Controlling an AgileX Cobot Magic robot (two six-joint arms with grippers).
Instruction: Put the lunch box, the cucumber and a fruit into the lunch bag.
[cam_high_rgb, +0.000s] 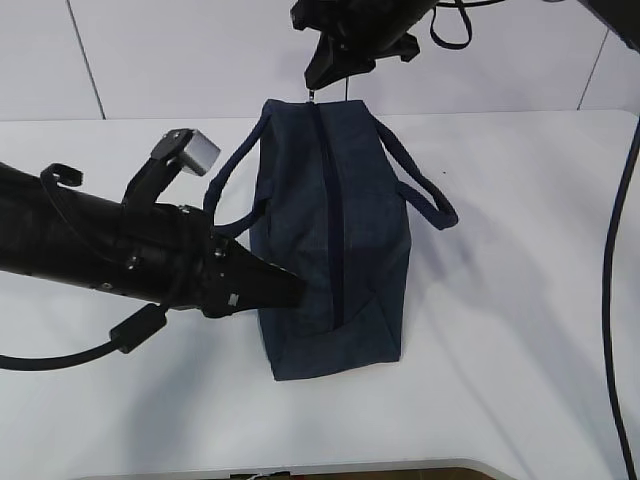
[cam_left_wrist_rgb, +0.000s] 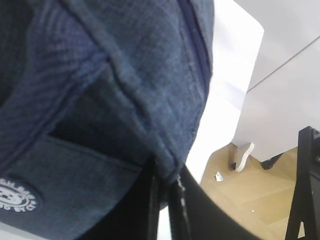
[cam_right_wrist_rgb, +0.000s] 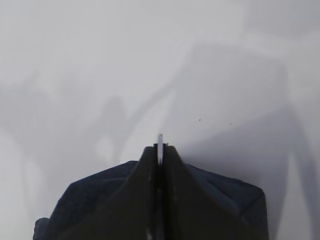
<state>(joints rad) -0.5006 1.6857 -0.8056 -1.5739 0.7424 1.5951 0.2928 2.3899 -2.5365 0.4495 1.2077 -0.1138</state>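
The exterior view shows a big white table (cam_high_rgb: 520, 330) with the lunch bag (cam_high_rgb: 330, 240) sitting in the middle of it. The bag is dark blue and boxy. Its long zipper (cam_high_rgb: 335, 220) runs along the top and looks zipped. One loop handle (cam_high_rgb: 425, 190) sticks out on the right side and the other handle (cam_high_rgb: 235, 165) sticks out on the left.

The left gripper (cam_high_rgb: 290, 290) comes in from the left on a thick black arm. Its tip is pressed against the near left side of the bag. In the left wrist view its fingers (cam_left_wrist_rgb: 175, 200) are squeezed close together, and a fold of the blue cloth is pinched between them. A small round white badge (cam_left_wrist_rgb: 15, 196) is on the side of the bag.

The right gripper (cam_high_rgb: 318, 88) hangs over the far end of the bag. In the right wrist view its two black fingers (cam_right_wrist_rgb: 142, 195) are pressed together, and a thin silver ring pull (cam_right_wrist_rgb: 160, 147) sticks out between the tips.
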